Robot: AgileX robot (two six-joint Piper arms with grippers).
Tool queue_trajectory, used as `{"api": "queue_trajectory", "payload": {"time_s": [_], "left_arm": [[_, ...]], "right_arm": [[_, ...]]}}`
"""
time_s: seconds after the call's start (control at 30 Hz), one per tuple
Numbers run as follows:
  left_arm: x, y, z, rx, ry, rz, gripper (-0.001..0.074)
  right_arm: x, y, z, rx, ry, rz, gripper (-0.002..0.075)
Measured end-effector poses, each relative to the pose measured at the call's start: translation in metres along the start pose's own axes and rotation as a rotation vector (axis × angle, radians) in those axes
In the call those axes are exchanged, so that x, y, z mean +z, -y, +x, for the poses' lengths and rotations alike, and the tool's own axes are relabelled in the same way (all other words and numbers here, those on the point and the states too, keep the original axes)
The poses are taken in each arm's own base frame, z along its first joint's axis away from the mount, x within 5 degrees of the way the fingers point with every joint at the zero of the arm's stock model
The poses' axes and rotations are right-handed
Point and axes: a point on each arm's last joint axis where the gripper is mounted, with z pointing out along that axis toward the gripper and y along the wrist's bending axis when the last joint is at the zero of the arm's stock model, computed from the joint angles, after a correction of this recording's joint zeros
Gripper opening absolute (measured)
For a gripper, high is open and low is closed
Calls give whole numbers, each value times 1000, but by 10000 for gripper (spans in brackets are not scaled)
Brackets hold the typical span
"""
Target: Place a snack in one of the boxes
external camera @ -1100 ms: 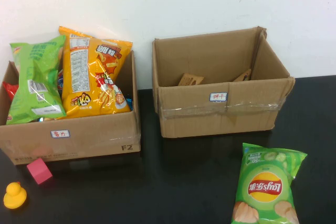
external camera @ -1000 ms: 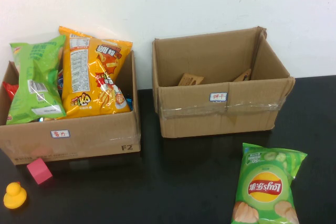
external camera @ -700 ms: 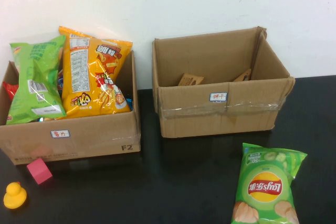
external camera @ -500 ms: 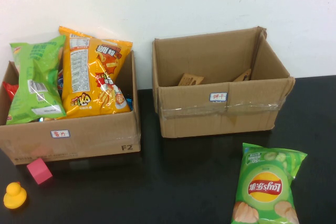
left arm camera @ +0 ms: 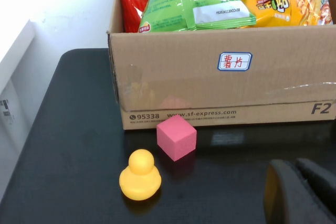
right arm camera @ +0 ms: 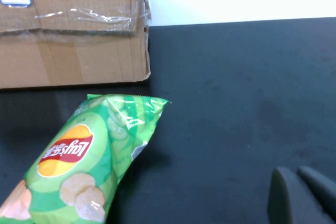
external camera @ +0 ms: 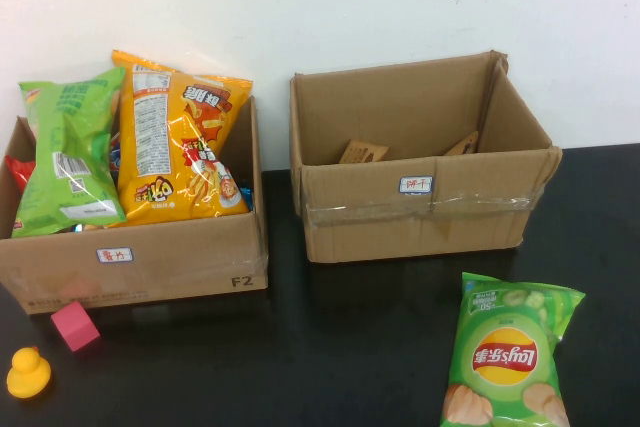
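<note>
A plain test bench in a lab or workroom, by the look of it: a bare black table (external camera: pixel 330 347) pushed against an unadorned white wall (external camera: pixel 330 7), with two taped shipping cartons on it. The left box (external camera: pixel 150 257) carries a courier's printed web address and a handwritten label, and the right box (external camera: pixel 420 217) has a similar sticker. A yellow rubber duck (external camera: pixel 28 374) and pink cube (external camera: pixel 75 325) sit like test props.
</note>
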Motion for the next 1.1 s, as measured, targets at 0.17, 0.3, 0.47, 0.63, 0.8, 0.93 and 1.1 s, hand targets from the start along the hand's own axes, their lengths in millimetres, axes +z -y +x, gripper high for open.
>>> {"api": "queue_trajectory", "payload": {"time_s": [0.17,0.3,0.47,0.63,0.8,0.93,1.1], "left_arm": [[0,0,0,0,0,0,-1],[0,0,0,2,0,0,-1],[0,0,0,2,0,0,-1],[0,0,0,2,0,0,-1],[0,0,0,2,0,0,-1],[0,0,0,2,0,0,-1],[0,0,0,2,0,0,-1]], "right_arm": [[0,0,0,0,0,0,-1],[0,0,0,0,-2,0,-1],[0,0,0,0,-2,0,-1],[0,0,0,0,-2,0,-1],[0,-1,0,-5,-2,-14,-1],[0,-1,0,-6,-4,-22,-1],[-20,-2,-34,8,25,-27,-1]]}}
